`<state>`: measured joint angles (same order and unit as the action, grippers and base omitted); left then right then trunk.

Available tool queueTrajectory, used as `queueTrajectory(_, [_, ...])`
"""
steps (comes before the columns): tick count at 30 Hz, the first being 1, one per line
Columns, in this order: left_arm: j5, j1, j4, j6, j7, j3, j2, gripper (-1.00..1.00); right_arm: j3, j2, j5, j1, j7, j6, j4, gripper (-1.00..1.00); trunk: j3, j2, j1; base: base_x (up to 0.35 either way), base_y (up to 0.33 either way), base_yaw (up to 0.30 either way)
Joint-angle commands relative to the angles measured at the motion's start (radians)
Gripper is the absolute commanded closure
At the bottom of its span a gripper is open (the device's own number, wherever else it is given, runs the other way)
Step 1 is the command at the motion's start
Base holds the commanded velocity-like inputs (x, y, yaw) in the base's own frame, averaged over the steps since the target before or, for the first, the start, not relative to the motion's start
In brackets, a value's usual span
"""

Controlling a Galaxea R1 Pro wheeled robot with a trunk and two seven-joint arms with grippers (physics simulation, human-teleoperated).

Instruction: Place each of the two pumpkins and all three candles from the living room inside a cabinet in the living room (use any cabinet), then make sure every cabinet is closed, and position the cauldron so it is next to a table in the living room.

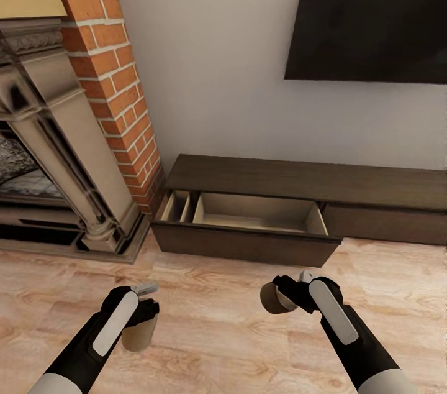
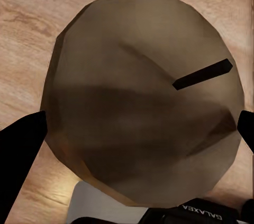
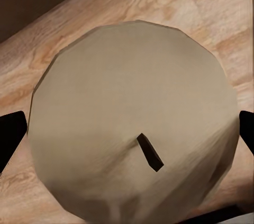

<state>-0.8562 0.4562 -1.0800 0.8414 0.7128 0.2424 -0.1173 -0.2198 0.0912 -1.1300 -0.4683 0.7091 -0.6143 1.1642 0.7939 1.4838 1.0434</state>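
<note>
From the head view, a pale wood floor runs to a plain wall with a dark TV hung on it; a brick chimney and a stone fireplace stand at the left. The low dark cabinet sits along the wall, its left drawer pulled out, beige inside and divided into compartments. Both arms are held above the floor, short of the drawer. The left gripper is clamped on a candle that hangs upright below it, axis vertical. The right gripper is clamped on a second candle held tilted, its axis slanting down toward the floor and its end turned toward the robot's left. In the left wrist view, the first candle's round end with a dark wick faces the camera, black fingers pressing either side, floor behind. In the right wrist view, the second candle's paler wick end faces the camera between fingers at both edges, above floor, with a dark cabinet front at one corner.
</note>
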Motion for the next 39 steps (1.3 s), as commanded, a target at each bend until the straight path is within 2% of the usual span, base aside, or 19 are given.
queueTrajectory(1, [-0.008, 0.001, -0.001, 0.000, 0.011, 0.003, -0.001, 1.00, -0.003, 0.001, -0.008, -0.001, 0.009, 0.001, 0.001, 1.00, 0.002, 0.000, 0.000, 0.201, 0.004, -0.166])
queueTrajectory(11, [-0.008, 0.001, -0.001, 0.001, 0.011, 0.003, -0.002, 1.00, -0.003, 0.000, -0.005, -0.001, 0.009, 0.001, 0.011, 1.00, 0.014, 0.000, 0.000, 0.199, 0.051, -0.116])
queueTrajectory(22, [-0.007, 0.001, -0.001, 0.000, 0.011, 0.003, -0.002, 1.00, -0.014, 0.001, -0.004, -0.001, 0.009, 0.001, 0.021, 1.00, 0.014, 0.000, 0.000, 0.188, 0.002, 0.076])
queueTrajectory(36, [-0.007, 0.001, -0.009, 0.001, 0.013, 0.003, -0.002, 1.00, -0.014, -0.001, -0.005, -0.001, 0.010, -0.002, 0.038, 1.00, 0.014, 0.000, 0.000, 0.037, 0.000, 0.004])
queueTrajectory(39, [-0.007, 0.001, -0.036, 0.004, 0.017, 0.002, -0.002, 1.00, -0.015, 0.001, -0.005, -0.001, 0.011, -0.004, 0.094, 1.00, 0.014, 0.000, 0.000, 0.047, 0.000, 0.000])
